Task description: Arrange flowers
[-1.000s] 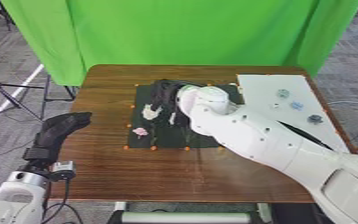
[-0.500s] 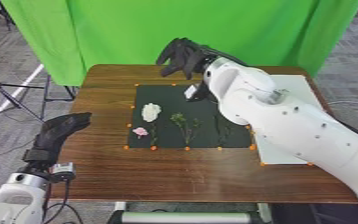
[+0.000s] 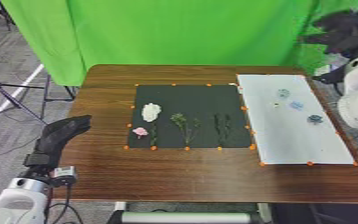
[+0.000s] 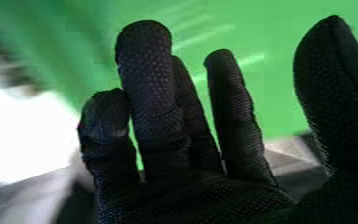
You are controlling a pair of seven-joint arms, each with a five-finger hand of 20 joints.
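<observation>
In the head view, my right hand [image 3: 344, 34] is beyond the board's far right corner, open and holding nothing; in the right wrist view my right hand [image 4: 189, 150] has its fingers extended. My left hand [image 3: 62, 131] rests open off the table's left edge. On the black mat [image 3: 213, 100] lie a white flower [image 3: 151, 112], a pink flower [image 3: 140, 131] with a green stem [image 3: 154, 134] beside it, a leafy green sprig [image 3: 186, 126] and dark green stems [image 3: 222, 127]. The white board [image 3: 286, 142] holds blue-grey flowers [image 3: 315, 119] and a tiny yellowish one [image 3: 276, 105].
Small orange markers [image 3: 187, 148] line the mat and board edges. The brown table [image 3: 184, 172] extends in front of them, and a green curtain [image 3: 193, 30] hangs behind its far edge. A tripod [image 3: 2, 95] stands on the floor at the left.
My right hand has swung from over the mat, past its far edge, to the far right, uncovering the mat and the board with its flowers. My left hand has hardly moved.
</observation>
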